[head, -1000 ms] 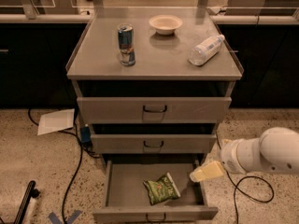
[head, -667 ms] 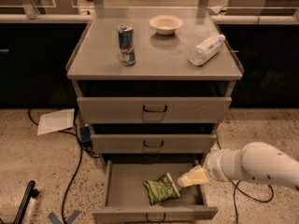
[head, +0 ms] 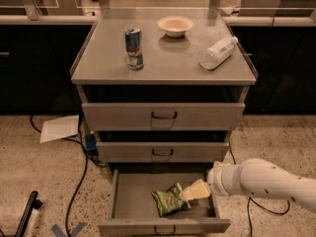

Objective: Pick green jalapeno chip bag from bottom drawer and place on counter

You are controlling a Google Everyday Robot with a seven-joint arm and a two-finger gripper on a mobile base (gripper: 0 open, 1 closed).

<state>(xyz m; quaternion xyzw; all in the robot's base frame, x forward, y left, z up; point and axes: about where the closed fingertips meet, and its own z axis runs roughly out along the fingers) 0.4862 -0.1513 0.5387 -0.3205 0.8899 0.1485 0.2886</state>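
Observation:
The green jalapeno chip bag (head: 169,200) lies crinkled on the floor of the open bottom drawer (head: 133,193), right of its middle. My gripper (head: 193,191) reaches into the drawer from the right on a white arm, and its pale fingers sit at the bag's right edge, touching or nearly touching it. The counter (head: 165,58) is the flat grey top of the cabinet, well above the gripper.
On the counter stand a blue drink can (head: 134,47), a pale bowl (head: 175,25) and a clear water bottle (head: 217,53) lying on its side. Two closed drawers (head: 163,115) sit above the open one. Cables and a white sheet (head: 59,128) lie on the floor at left.
My arm has moved left and further into the bottom drawer, bringing the gripper from the drawer's right side up to the chip bag. The bag has not moved.

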